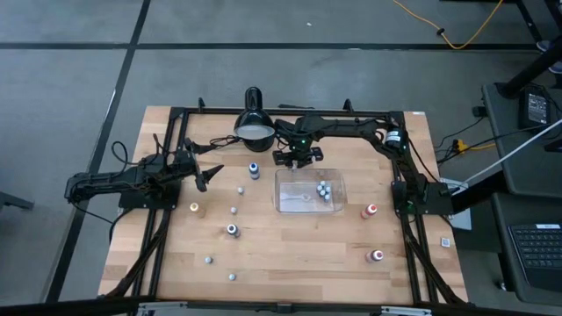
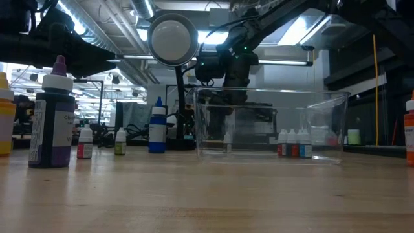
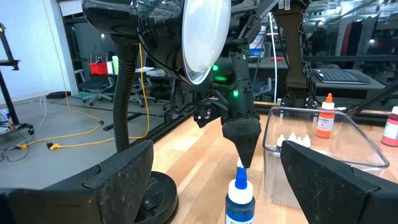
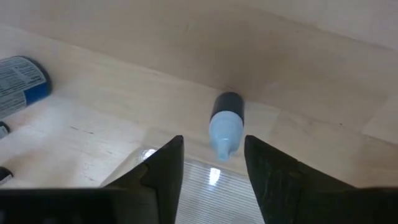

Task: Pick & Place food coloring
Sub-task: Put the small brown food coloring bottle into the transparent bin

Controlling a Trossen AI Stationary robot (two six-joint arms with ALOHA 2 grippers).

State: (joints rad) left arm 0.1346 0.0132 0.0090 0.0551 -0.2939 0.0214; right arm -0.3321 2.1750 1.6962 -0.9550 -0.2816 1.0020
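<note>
Closest to the low camera stands a purple-topped food coloring bottle, with bare wood across the whole front of the table on its right. A yellow bottle is cut off by the picture's left edge.

The right gripper hangs by the far left corner of the clear tray, close under the black desk lamp. Its fingers are partly open and hold nothing. A small pale-blue dropper bottle stands upright on the wood just beyond the tray's rim, its nozzle pointing into the gap between the fingertips without touching either.

The left gripper waits wide open and empty, left of the upright blue-topped bottle. That bottle stands between the two grippers, near the lamp's base.

A cluster of tiny bottles sits inside the tray toward its right end. Two red-topped bottles stand near the table's right edge, well apart from the tray. Small pale bottles are scattered over the left half, each with free wood around it.
</note>
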